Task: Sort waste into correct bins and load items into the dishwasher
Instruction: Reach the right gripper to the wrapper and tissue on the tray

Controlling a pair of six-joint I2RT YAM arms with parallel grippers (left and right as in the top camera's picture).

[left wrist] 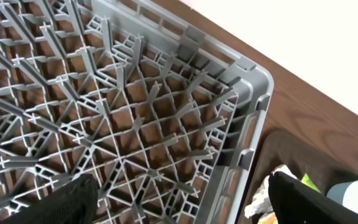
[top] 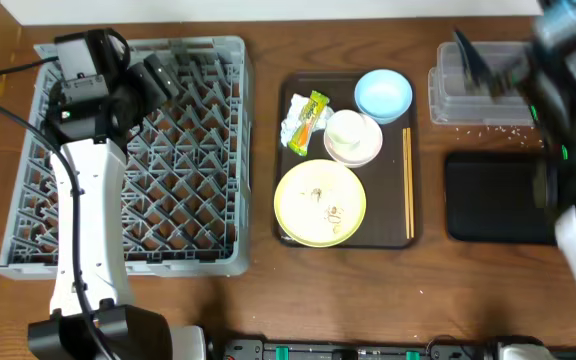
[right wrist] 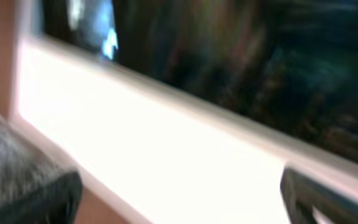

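Note:
The grey dish rack (top: 128, 160) stands at the left. My left gripper (top: 163, 78) hovers open and empty over its far half. The brown serving tray (top: 293, 225) holds a pale yellow plate (top: 318, 203) with rice scraps (top: 330, 210), a light blue bowl (top: 383, 93), a white bowl (top: 360, 148) with a small white cup (top: 345, 128) seemingly in it, a crumpled napkin (top: 292, 130), a green-and-yellow wrapper (top: 312, 108) and chopsticks (top: 408, 180). My right gripper (top: 476, 62), blurred, is open above the clear tub (top: 468, 100). The black tray (top: 498, 197) lies in front of the tub.
Rice grains (top: 488, 128) are scattered on the table beside the clear tub. The left wrist view shows the napkin (left wrist: 260, 199), wrapper (left wrist: 308, 182) and blue bowl (left wrist: 356, 193) past the rack's rim. The right wrist view is motion-blurred, showing a white band.

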